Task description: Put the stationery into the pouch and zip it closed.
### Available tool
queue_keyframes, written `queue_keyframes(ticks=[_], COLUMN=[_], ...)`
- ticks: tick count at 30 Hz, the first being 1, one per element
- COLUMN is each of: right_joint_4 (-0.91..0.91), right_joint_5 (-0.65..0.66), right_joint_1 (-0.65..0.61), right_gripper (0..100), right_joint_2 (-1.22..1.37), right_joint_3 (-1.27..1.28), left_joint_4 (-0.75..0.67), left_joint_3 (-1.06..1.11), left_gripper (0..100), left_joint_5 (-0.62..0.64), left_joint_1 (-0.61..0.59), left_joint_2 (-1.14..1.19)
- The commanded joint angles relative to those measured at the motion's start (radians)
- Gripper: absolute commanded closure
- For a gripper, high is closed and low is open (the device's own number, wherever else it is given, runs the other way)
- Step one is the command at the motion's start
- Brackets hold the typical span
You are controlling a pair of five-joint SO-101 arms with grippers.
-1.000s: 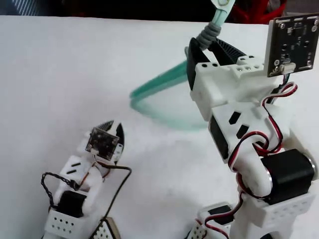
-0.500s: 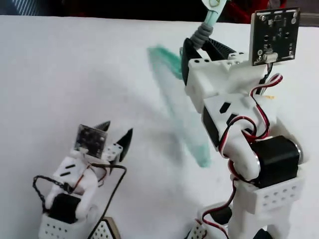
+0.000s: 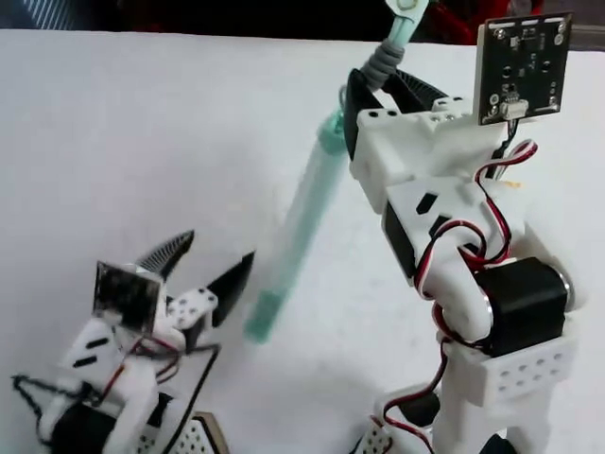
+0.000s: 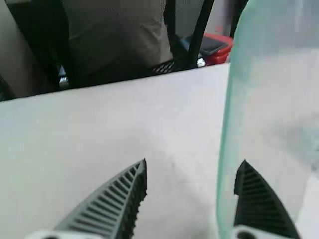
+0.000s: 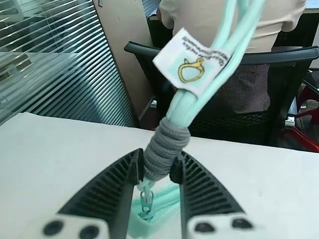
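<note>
A white table [image 3: 142, 113] is spread beneath both arms. The grey-wrapped pull cord [image 5: 164, 144] is pinched tight between the fingers of the right gripper [image 5: 159, 158], and the teal pouch [image 3: 298, 232] is hung slanting below it. The left gripper [image 3: 219, 245] is splayed wide and nothing is gripped. The pouch's lower end is seen just beside one of its fingertips.

We see white shells on both arms: black servo blocks [image 3: 529, 312], red-white-black wires [image 3: 492, 274] on the right arm [image 3: 425, 180], a black cable [image 3: 200, 388] on the left arm [image 3: 95, 350] — ribbed black fingers [image 4: 112, 206].
</note>
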Motion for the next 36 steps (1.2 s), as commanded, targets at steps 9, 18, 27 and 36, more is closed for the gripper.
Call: queue_keyframes(ticks=[9,18,27,36], right_joint_4=[-0.028,0.002,0.13,0.163], right_joint_5=[0.002,0.002,0.002,0.003], right_joint_1=[-0.068,-0.189,-0.246,-0.246], right_gripper=[98.1,98.1,98.1,98.1], right_joint_2=[0.051,0.07,0.019,0.012], right_joint_3=[-0.002,-0.003,-0.003,-0.002], left_joint_4=[-0.054,-0.193,-0.351,-0.347], left_joint_3=[-0.032,0.005,0.199,0.206], left_gripper=[71,71,71,71], left_joint_5=[0.015,0.015,0.017,0.017], left_joint_1=[0.24,0.236,0.134,0.094], left_joint_2=[0.007,0.008,0.005,0.004])
